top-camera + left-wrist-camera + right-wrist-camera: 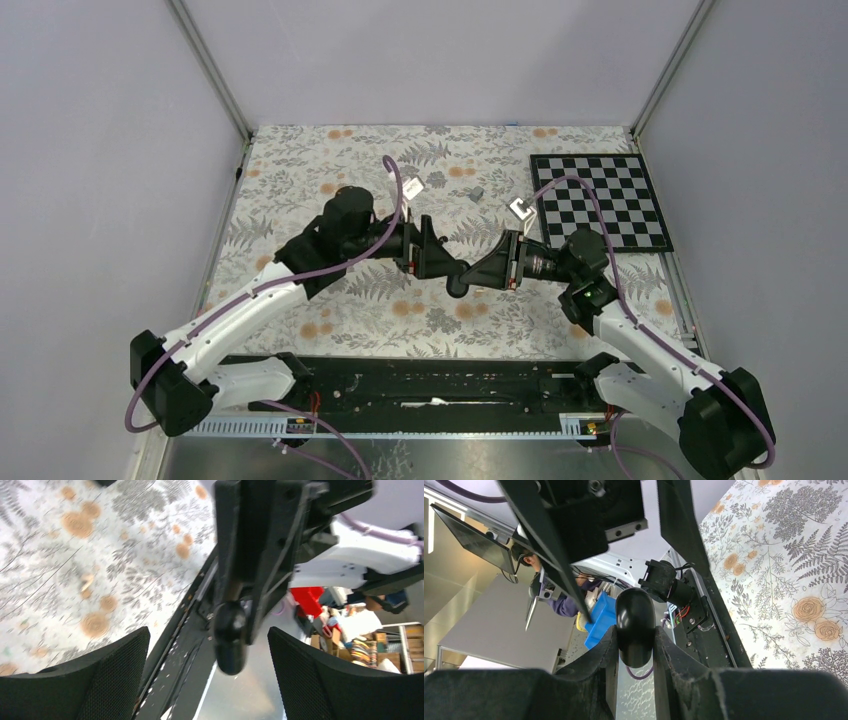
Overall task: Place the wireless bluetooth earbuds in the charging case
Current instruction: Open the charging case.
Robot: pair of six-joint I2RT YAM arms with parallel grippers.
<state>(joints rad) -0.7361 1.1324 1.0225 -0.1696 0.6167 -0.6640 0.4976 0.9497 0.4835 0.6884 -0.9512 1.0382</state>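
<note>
The charging case (457,283) is a black oval pod held in the air above the floral mat, between the two arms. My right gripper (635,650) is shut on it, and the case (635,625) sticks out past the fingertips. My left gripper (209,670) is open and faces it. The case (230,637) hangs in the gap between the wide-spread left fingers (115,672) and touches neither. From above, the left gripper (438,262) and the right gripper (478,272) meet nose to nose. A small black earbud lies on the mat just behind the left fingertips.
A small grey block (476,193) lies on the floral mat (300,180) behind the arms. A checkerboard (600,200) lies at the back right. A black rail (420,380) runs along the near edge.
</note>
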